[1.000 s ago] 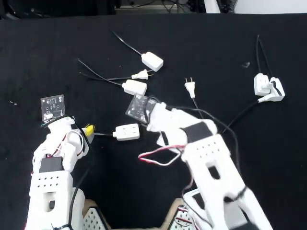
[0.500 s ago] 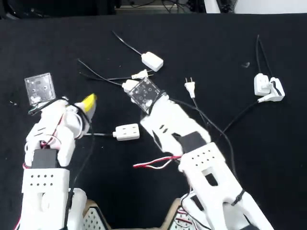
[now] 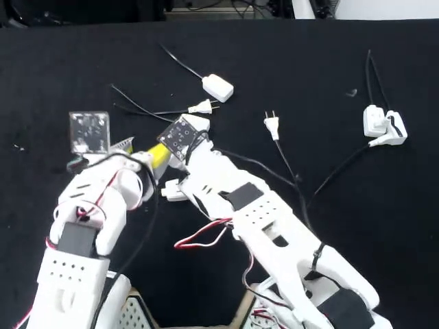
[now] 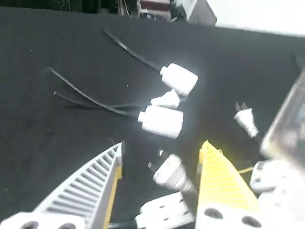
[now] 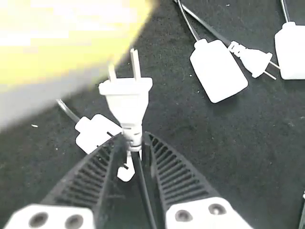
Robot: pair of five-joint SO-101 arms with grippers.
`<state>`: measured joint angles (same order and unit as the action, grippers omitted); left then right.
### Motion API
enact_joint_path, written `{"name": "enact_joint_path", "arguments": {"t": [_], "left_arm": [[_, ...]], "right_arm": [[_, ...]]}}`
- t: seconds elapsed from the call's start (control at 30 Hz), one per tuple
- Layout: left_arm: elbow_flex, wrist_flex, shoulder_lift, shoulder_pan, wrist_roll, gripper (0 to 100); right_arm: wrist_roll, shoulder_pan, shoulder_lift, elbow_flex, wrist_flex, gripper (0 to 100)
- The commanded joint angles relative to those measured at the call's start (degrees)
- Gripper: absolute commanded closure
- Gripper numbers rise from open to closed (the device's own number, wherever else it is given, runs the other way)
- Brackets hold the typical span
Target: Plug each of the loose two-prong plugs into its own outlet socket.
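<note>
The right pincer (image 5: 132,138) is clamped on the neck of a white two-prong plug (image 5: 126,98), just behind its flat body where the black cord leaves. The plug's two bare metal prongs point away from the pincer, and the body is broad at the front and narrows toward the cord. It hangs above the black desk (image 3: 68,68), close over a white outlet socket (image 5: 91,133) that lies flat with its own thin black lead. I cannot tell whether plug and socket touch.

The left pincer (image 4: 162,145) stands apart, holding nothing, with a pale ribbed finger on one side and a yellow finger (image 4: 221,181) on the other. The held plug sits below and beyond them, seen through the gap between them.

Farther out on the desk lies a second socket (image 4: 162,121) with a small loose plug (image 4: 167,99) just beside it. Beyond those is a third socket (image 4: 179,79), and another loose plug (image 3: 272,125) lies apart on its cord.
</note>
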<state>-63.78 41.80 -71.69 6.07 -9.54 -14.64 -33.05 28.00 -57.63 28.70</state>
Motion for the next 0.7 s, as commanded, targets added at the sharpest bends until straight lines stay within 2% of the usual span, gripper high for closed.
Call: {"name": "enact_joint_path", "arguments": {"t": [0.0, 0.33, 0.67], "left_arm": [[-5.67, -0.18, -6.15, 0.40, 5.71, 74], [-13.58, 0.18, -20.66, 0.04, 7.47, 74], [-17.27, -0.09, -21.19, -8.40, 9.58, 74]], "right_arm": [[1.41, -1.05, 3.47, 4.35, 2.55, 98.8], [1.05, -9.49, 15.16, 5.58, 14.51, 98.8], [-0.97, -10.20, 20.00, 5.49, 17.58, 98.8]]}}
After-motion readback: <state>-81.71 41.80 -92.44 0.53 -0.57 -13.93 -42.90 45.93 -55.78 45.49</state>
